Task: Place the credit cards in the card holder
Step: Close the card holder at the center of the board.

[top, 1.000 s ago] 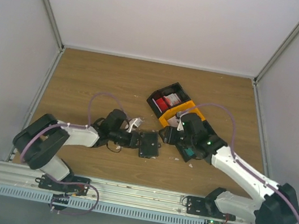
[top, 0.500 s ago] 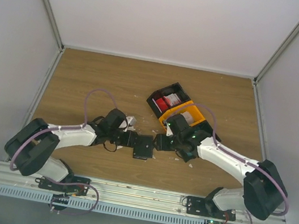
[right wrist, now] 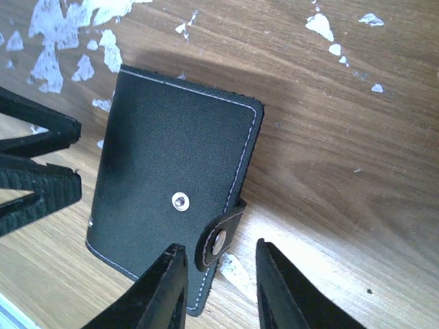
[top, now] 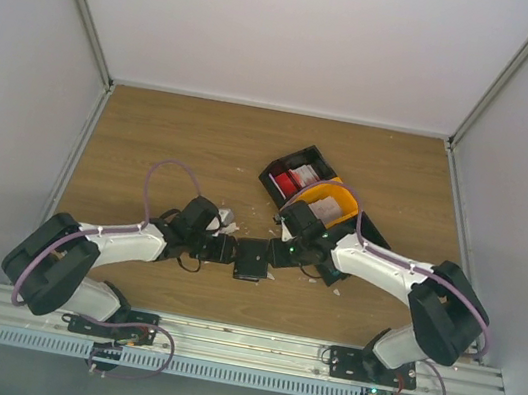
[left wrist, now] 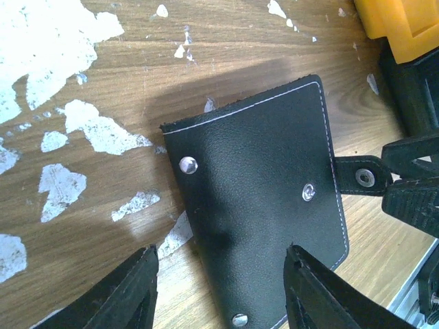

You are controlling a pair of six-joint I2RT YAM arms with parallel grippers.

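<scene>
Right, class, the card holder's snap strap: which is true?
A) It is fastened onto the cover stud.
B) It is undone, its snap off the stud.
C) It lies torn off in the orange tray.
B: the strap lies loose, its snap apart from the stud on the cover of the closed card holder.

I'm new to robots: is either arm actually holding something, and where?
Nothing is gripped yet. The right end effector straddles the holder's snap tab, gaps showing; the left end effector stands open around the holder's opposite end.
</scene>
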